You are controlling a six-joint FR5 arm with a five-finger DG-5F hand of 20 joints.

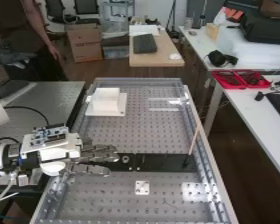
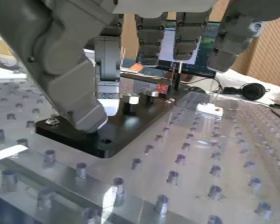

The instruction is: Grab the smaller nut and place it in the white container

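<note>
1. Hand (image 1: 102,153): left side of high view, fingers near straight and pointing right, thumb apart from them, nothing gripped. Wrist view has the thumb tip over the near end of the black plate; can't tell if it touches
2. White container (image 1: 107,102): boxy, upright, on a flat white base (image 1: 119,111), toward the far end of the perforated worktop (image 1: 111,131), well apart from the hand
3. Nuts (image 2: 131,100): two metal ones beside each other on the black plate, only one showing just beyond the fingertips in high view. Both stand upright, long axis vertical by the look of it. Can't tell which is the smaller nut
4. Black plate (image 1: 157,162): flat, long axis left to right across the worktop in high view. Red tray on the side table behind the nuts in wrist view
5. White tile (image 1: 142,188): flat on the worktop, nearer the camera than the plate
6. Tan stick (image 1: 194,136): tilted, lower end by the plate's right end
</note>
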